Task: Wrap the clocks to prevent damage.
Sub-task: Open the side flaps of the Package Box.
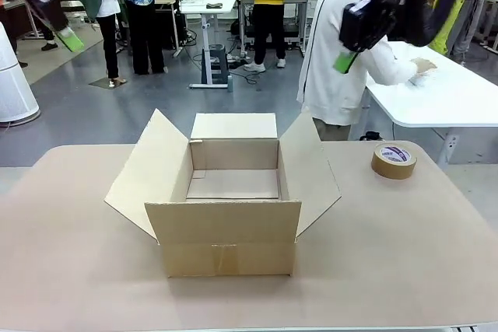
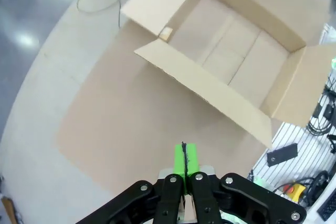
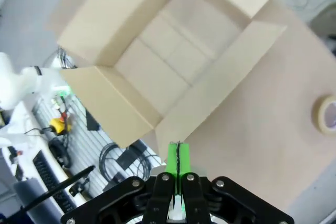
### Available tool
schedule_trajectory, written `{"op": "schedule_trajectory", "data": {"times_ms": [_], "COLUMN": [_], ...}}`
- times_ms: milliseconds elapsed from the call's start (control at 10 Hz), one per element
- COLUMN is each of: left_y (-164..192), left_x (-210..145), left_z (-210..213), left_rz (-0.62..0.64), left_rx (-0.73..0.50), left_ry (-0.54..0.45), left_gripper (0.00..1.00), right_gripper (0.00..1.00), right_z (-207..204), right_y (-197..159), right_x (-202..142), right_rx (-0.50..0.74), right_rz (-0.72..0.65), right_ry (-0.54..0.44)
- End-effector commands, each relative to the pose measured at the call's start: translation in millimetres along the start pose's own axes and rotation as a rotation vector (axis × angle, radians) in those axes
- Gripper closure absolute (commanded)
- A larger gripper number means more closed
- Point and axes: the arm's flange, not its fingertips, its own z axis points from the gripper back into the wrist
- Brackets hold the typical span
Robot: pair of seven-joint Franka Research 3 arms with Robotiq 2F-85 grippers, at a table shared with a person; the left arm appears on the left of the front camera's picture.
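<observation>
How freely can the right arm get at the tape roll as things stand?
Probably freely: the tape roll lies alone on bare table, apart from the open box, and the right gripper hangs above that side, shut, holding nothing.

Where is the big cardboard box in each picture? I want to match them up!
Front view: the cardboard box stands in the middle, flaps open, on the table.
Left wrist view: the cardboard box is at the upper right, seen from above.
Right wrist view: the cardboard box is at the upper middle, seen from above.
Shared landmark: the tan table under the box.
</observation>
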Motion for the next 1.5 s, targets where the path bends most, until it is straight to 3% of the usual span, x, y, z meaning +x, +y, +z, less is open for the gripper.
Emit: {"op": "schedule_trajectory", "data": {"times_ms": [0,200,400,500,600,1100,1200,1400], "left_y": [-4.8,-31.1,-56.1,-61.1,-47.8,-48.7,-54.0,-64.9], "left_x": [30.6,47.4,48.6,39.1,56.4,53.7,56.2,52.4], "left_z": [-25.2,-50.0,-72.1,-71.7,-65.9,-67.9,-78.9,-98.0], "left_rz": [0.134,0.170,0.173,0.103,0.159,0.159,0.267,0.459], "left_rx": [0.118,0.231,0.221,0.187,0.215,0.209,0.140,0.165], "left_ry": [0.090,0.116,0.129,0.091,0.120,0.119,0.117,0.136], "left_gripper": [1.00,1.00,1.00,1.00,1.00,1.00,1.00,1.00], "right_gripper": [0.99,0.99,0.99,0.99,0.99,0.99,0.99,0.99], "right_z": [-25.8,-63.6,-100.6,-105.6,-90.2,-91.7,-109.6,-136.9], "right_y": [-3.8,-14.2,-25.6,-27.8,-27.5,-28.7,-16.1,-5.6], "right_x": [29.1,44.3,50.3,47.4,47.6,49.3,48.8,43.6], "right_rx": [-0.098,-0.182,-0.250,-0.235,-0.207,-0.218,-0.267,-0.295], "right_rz": [-0.110,-0.203,-0.231,-0.168,-0.199,-0.193,-0.272,-0.393], "right_ry": [0.074,0.098,0.101,0.072,0.099,0.093,0.064,0.002]}}
